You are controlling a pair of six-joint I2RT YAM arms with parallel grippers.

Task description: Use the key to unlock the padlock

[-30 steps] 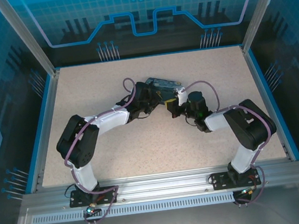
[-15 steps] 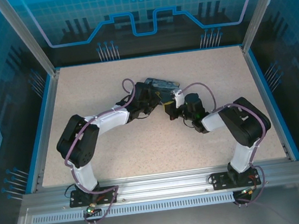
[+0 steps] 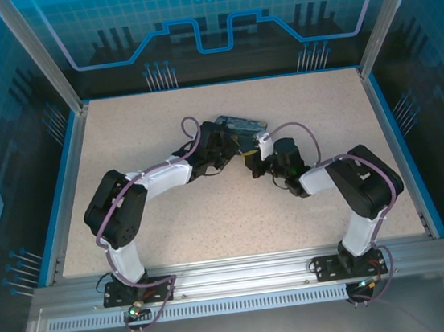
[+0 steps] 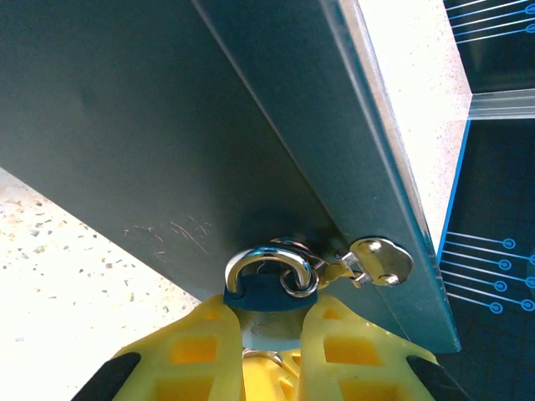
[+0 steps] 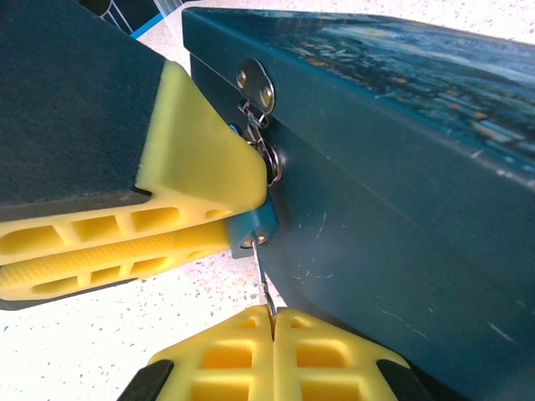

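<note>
The padlock (image 4: 266, 294) has a small blue body and a silvery shackle (image 4: 264, 257) that hangs through the ring of the box's hasp (image 4: 380, 261). My left gripper (image 4: 269, 324) is shut on the padlock body, a yellow finger on each side. From the right wrist, the padlock (image 5: 256, 227) pokes out under the left gripper's yellow fingers (image 5: 188, 180). My right gripper (image 5: 273, 324) is shut on the key (image 5: 265, 286), a thin silvery sliver. Its tip reaches the keyhole at the padlock's bottom face. In the top view both grippers meet at the box (image 3: 241, 124), left gripper (image 3: 231, 144), right gripper (image 3: 254, 160).
The dark teal box (image 5: 401, 167) with a painted lid lies on the speckled table (image 3: 211, 208), its front wall (image 4: 167, 125) right behind the padlock. Blue walls (image 3: 66, 165) ring the table. Open tabletop lies in front of both arms.
The right arm has shifted a little left toward the box, bringing its gripper closer to the padlock. The left arm has held still.
</note>
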